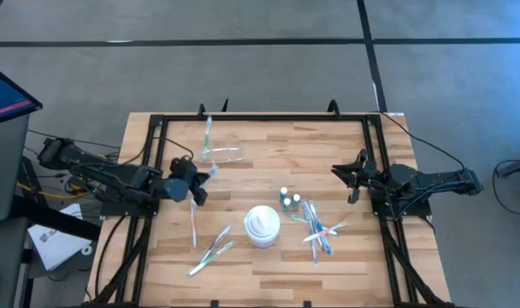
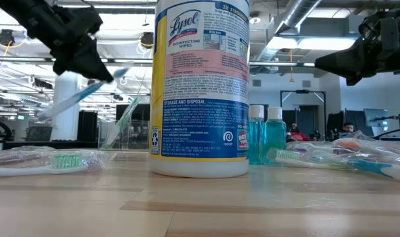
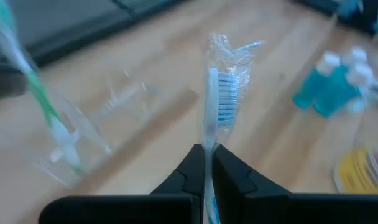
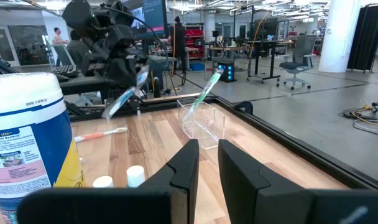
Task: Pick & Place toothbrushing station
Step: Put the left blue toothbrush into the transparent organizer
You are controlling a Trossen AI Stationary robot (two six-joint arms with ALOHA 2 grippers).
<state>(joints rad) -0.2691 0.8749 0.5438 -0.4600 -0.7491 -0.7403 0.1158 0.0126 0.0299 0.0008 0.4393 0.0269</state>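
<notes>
Gripping a wrapped blue toothbrush (image 3: 217, 93) by its handle, the left gripper (image 1: 197, 182) is hanging above the table beside the clear cup (image 1: 222, 154) — probably aiming there; the right gripper (image 1: 356, 177) is waiting, fingers slightly apart.

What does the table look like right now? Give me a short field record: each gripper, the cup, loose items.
left gripper: jaws shut on a blue toothbrush, held above the table near the cup
right gripper: at the table's right side, empty, jaws slightly apart
clear cup: holds a green toothbrush
wipes tub: upright, table centre
blue bottles: three, beside the tub
loose toothbrushes: piled right of the tub; more lie to its left
</notes>
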